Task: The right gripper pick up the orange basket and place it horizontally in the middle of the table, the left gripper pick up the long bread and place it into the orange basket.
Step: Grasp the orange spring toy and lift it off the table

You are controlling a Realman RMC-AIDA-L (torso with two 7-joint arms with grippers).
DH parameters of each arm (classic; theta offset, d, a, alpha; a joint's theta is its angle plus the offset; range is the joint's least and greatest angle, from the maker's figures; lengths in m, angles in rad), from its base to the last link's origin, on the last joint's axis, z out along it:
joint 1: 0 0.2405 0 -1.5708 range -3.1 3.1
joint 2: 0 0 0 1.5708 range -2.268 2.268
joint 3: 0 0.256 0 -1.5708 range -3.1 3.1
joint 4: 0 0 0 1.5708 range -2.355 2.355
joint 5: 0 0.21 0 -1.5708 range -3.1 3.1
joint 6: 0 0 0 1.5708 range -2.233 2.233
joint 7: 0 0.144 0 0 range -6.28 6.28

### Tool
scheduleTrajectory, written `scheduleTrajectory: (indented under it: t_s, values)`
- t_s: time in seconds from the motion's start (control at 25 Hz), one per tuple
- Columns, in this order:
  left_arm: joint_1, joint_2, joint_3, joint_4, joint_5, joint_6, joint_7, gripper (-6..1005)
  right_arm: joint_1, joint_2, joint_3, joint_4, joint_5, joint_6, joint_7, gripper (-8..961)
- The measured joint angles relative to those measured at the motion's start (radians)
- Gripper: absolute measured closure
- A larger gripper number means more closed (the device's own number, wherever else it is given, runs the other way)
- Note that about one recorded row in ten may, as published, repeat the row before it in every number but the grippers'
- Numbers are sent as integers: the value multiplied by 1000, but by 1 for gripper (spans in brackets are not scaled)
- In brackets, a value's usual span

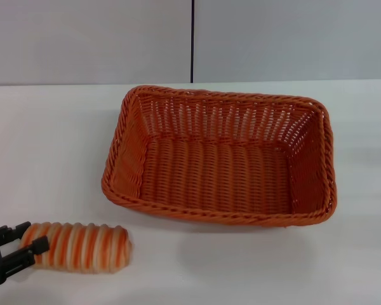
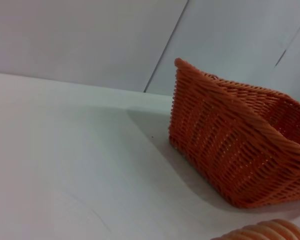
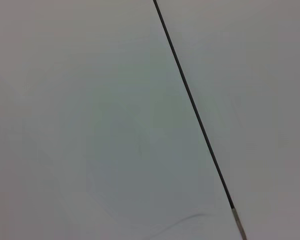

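1. Tabletop point(image 1: 51, 146): broad, white, carrying both task items; largest surface in view.
2. Orange basket point(image 1: 219, 155): sits upright and open, roughly mid-tabletop and slightly right of centre, long axis running left to right. Placement step judged not yet complete.
3. Long bread point(image 1: 82, 246): lies flat at the near left, well apart from the basket, long axis left to right, rounded free end pointing right.
4. Left claw point(image 1: 32, 244): at the near-left edge, its jaws straddling the bread's left end. Judged still closing on the long bread, though contact on the hidden side cannot be confirmed.
5. Right claw: not in any view; its wrist camera shows only a blank wall panel, so state unreported.
6. Risk: the grip would be at the extreme end of the loaf, so the free end may droop or swing on lifting and slip out.
7. Risk: a low carry could strike the basket's near-left rim and shift the basket.
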Motion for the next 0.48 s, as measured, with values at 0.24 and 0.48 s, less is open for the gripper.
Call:
scheduleTrajectory:
  t_s: [0.24, 0.48]
  values:
    - [4, -3, -14, 0, -3, 2, 14, 436, -2, 0, 0, 0, 0, 1, 0, 489]
    - [2, -4, -17, 0, -3, 10, 26, 503, 0, 0, 0, 0, 0, 0, 0, 489]
